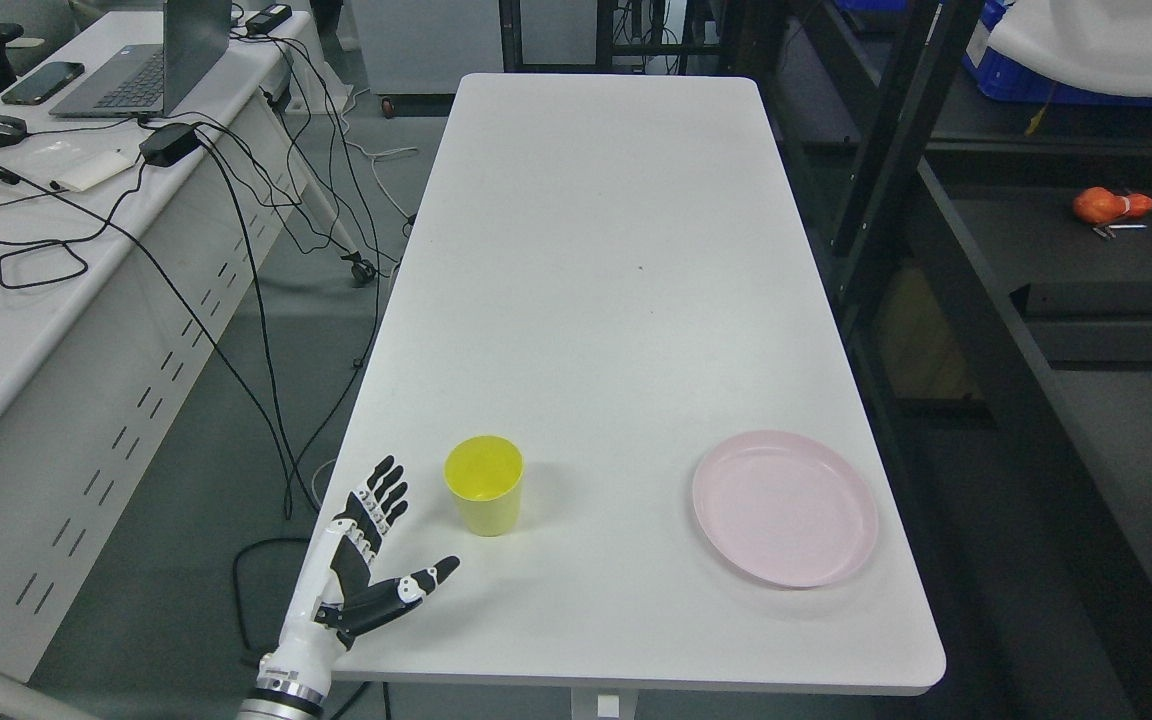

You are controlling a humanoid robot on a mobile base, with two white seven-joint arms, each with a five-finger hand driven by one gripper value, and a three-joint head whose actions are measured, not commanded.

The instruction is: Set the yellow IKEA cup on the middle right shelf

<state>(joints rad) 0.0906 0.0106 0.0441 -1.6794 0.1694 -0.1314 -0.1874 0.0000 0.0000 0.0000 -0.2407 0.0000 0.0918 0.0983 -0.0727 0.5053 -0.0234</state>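
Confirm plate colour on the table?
Pale pink. The plate lies near the white table's right front edge, clearest in the head view.

Even overhead light brightens the white table (616, 250); shadows stay soft, focus sharp, the right side dim.

The yellow plastic cup (483, 485) stands on the white rectangular table (596, 250), the round pink plastic plate (784, 507) well apart at its three o'clock, the robot's left hand (368, 545) near at its eight o'clock.
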